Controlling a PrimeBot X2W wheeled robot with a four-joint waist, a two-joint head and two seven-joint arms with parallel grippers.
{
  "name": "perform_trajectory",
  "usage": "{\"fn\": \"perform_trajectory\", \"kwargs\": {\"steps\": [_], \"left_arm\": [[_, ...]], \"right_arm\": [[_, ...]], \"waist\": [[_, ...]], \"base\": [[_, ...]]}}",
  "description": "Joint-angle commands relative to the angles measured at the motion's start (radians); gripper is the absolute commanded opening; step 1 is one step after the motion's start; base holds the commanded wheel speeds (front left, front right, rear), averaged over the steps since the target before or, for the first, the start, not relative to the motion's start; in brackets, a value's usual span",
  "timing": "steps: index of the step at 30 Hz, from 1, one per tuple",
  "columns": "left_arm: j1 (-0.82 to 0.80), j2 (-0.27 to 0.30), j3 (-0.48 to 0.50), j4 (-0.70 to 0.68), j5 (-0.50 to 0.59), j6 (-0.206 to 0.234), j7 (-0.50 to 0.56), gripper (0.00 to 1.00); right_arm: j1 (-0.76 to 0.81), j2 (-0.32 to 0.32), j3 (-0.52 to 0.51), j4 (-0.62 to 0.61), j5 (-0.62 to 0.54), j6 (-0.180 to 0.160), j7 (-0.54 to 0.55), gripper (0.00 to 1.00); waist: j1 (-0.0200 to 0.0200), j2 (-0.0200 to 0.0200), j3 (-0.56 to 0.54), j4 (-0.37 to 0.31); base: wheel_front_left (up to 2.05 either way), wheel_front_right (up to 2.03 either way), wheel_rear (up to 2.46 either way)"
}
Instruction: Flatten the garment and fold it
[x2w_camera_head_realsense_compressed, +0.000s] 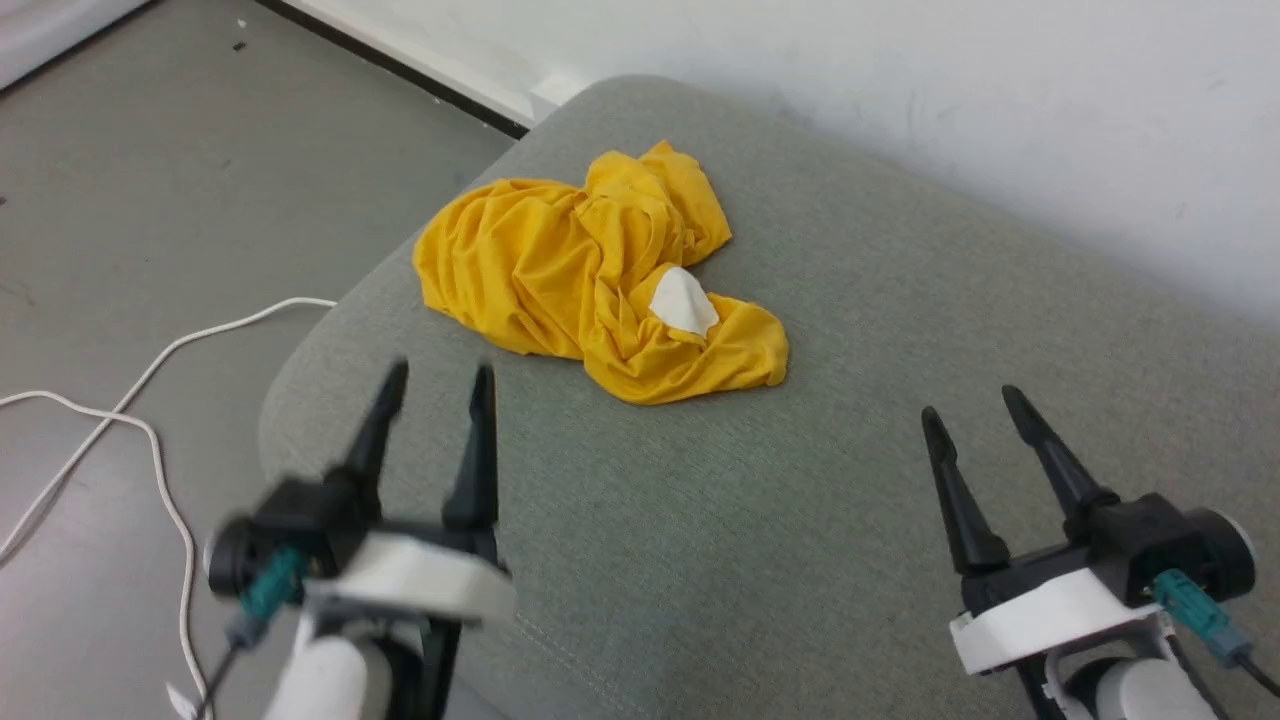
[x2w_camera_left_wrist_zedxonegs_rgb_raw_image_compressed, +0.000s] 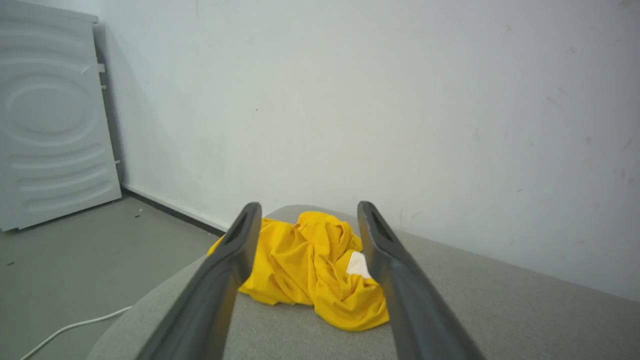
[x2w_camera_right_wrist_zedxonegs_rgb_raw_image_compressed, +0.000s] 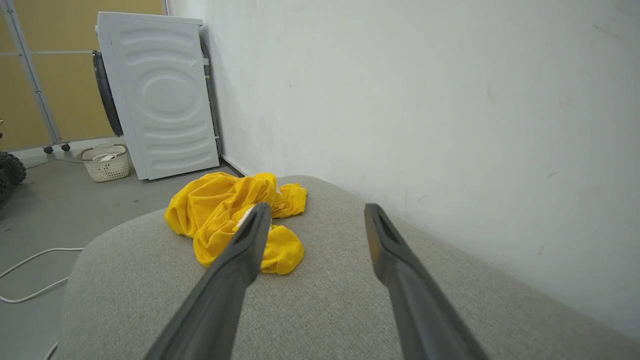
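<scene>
**Both grippers open above the cushion; garment crumpled at its far left end**

1. Left gripper (x2w_camera_head_realsense_compressed: 441, 372): the two dark fingers stand apart with nothing between them. It hovers over the near left part of the grey cushion (x2w_camera_head_realsense_compressed: 800, 500), close to the cushion's rounded left edge. Its outline is blurred in the head view.

2. Right gripper (x2w_camera_head_realsense_compressed: 971, 404): the fingers are likewise spread and hold nothing. It hovers over the near right part of the cushion. Neither gripper touches the fabric of the cushion as far as the views show.

3. Garment (x2w_camera_head_realsense_compressed: 560, 260): a bright yellow T-shirt lies in a crumpled heap on the cushion, toward the cushion's far left end, well apart from both grippers. The cloth is bunched into deep folds. One white patch (x2w_camera_head_realsense_compressed: 683, 300) of the print shows on the side of the heap nearer the cushion's middle. The rest of the print is hidden in the folds.

4. Surroundings:
   - A white cable (x2w_camera_head_realsense_compressed: 150, 370) lies in loops on the grey floor (x2w_camera_head_realsense_compressed: 150, 180) beside the cushion's left edge.
   - A white wall (x2w_camera_head_realsense_compressed: 900, 80) runs along the cushion's far edge.
   - A white washing machine (x2w_camera_right_wrist_zedxonegs_rgb_raw_image_compressed: 160, 95) stands against that wall beyond the cushion's left end, with a pale laundry basket (x2w_camera_right_wrist_zedxonegs_rgb_raw_image_compressed: 105, 162) next to it.
</scene>
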Motion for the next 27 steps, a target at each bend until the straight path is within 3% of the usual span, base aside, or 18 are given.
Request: {"fn": "perform_trajectory", "kwargs": {"steps": [1,7,11,21,27], "left_arm": [[-0.043,0.012,0.002,-0.021,0.004,-0.009,0.022,1.00],[-0.261,0.089,0.043,-0.083,0.053,0.007,0.174,1.00],[-0.398,0.110,0.053,-0.056,0.051,0.001,0.271,1.00],[-0.645,0.175,0.059,0.186,-0.043,-0.092,0.541,1.00],[-0.713,0.215,0.089,0.289,-0.102,-0.105,0.696,1.00]], "right_arm": [[-0.002,-0.012,-0.002,-0.014,0.006,-0.002,0.005,1.00],[-0.010,-0.063,-0.006,-0.101,0.017,-0.002,0.052,1.00],[-0.026,-0.108,0.001,-0.190,0.028,-0.002,0.096,1.00],[-0.088,-0.225,0.009,-0.396,0.062,-0.002,0.211,1.00],[-0.106,-0.263,-0.011,-0.492,0.080,-0.002,0.265,1.00]], "waist": [[0.0000,0.0000,0.033,-0.021],[0.0000,0.0000,0.122,-0.055],[0.0000,0.0000,0.191,-0.081],[0.0000,0.0000,0.368,-0.178],[0.0000,0.0000,0.457,-0.249]], "base": [[0.00,0.00,0.00],[0.00,0.00,0.00],[0.00,0.00,0.00],[0.00,0.00,0.00],[0.00,0.00,0.00]]}}
